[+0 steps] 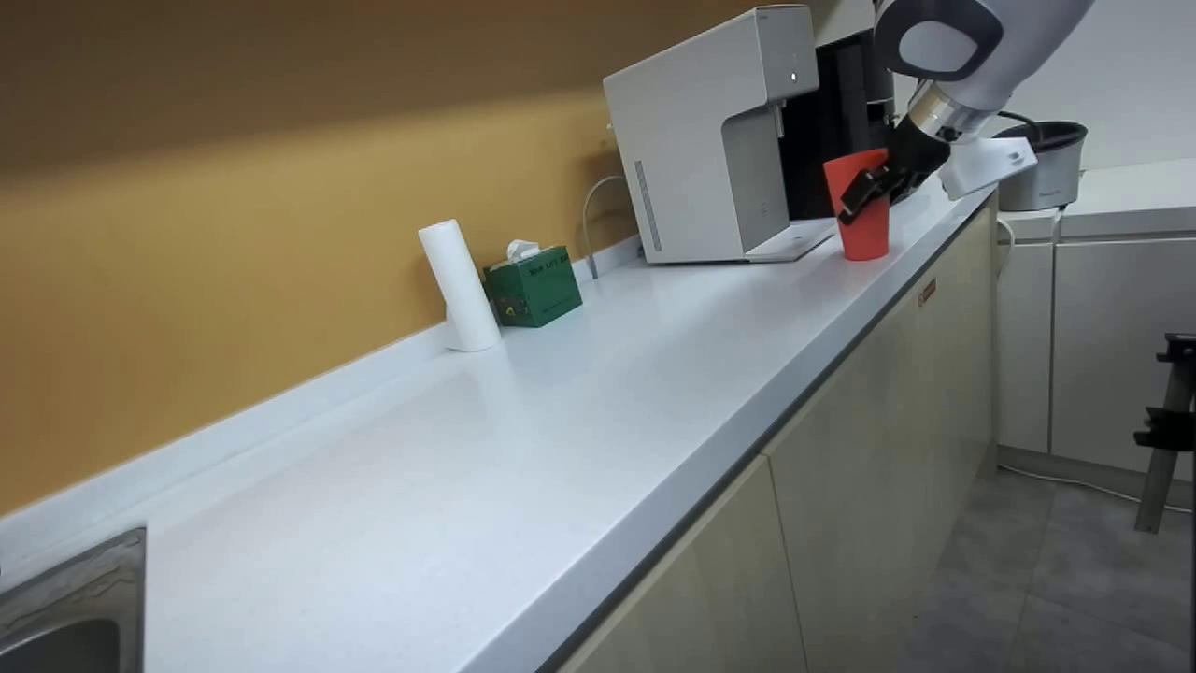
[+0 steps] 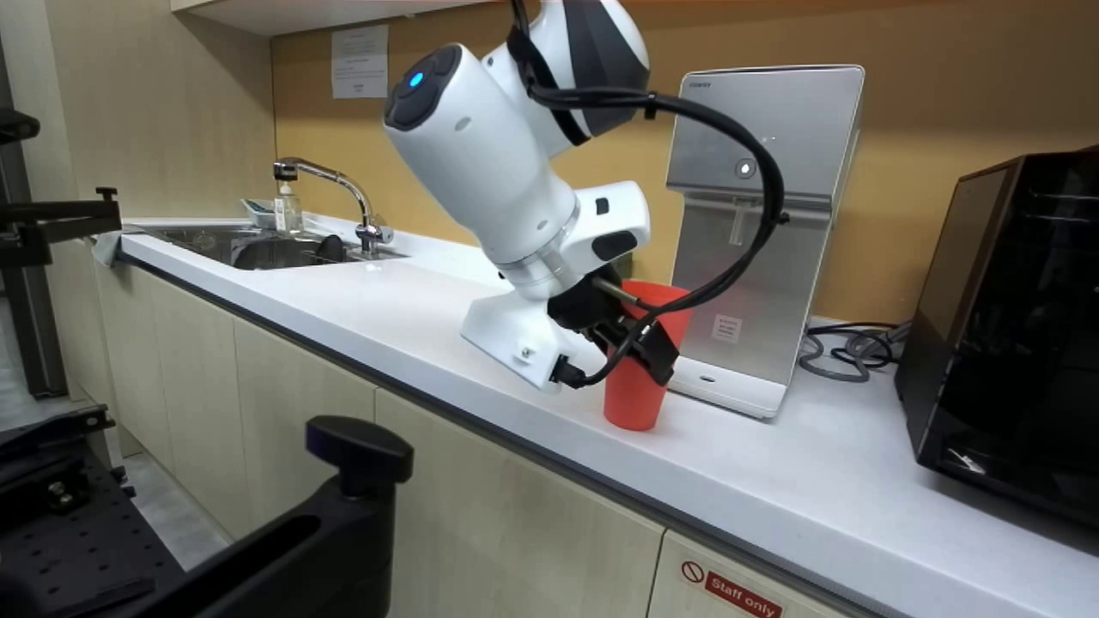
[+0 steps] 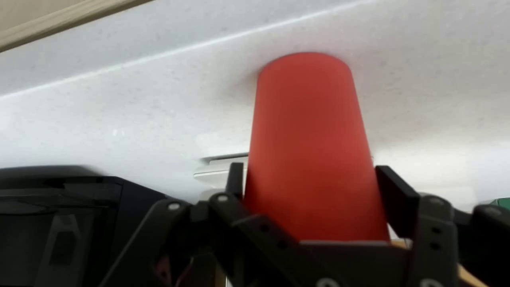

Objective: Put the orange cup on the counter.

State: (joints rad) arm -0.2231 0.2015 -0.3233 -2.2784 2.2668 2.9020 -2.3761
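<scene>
A black two-fingered gripper is releasing a red-orange tapered plastic cup, which is standing roughly upright near the front edge of a long smooth white desk. The cup's base is apparently meeting the desk, though full contact is escaping confirmation; placing is looking nearly complete, while releasing is underway and retreating is remaining. In an exterior view, a glossy black boxy appliance is sitting at near right, a silver boxy water dispenser is standing just beyond the cup, and a stainless-steel sink is lying far left, before a mustard-yellow wall.
</scene>
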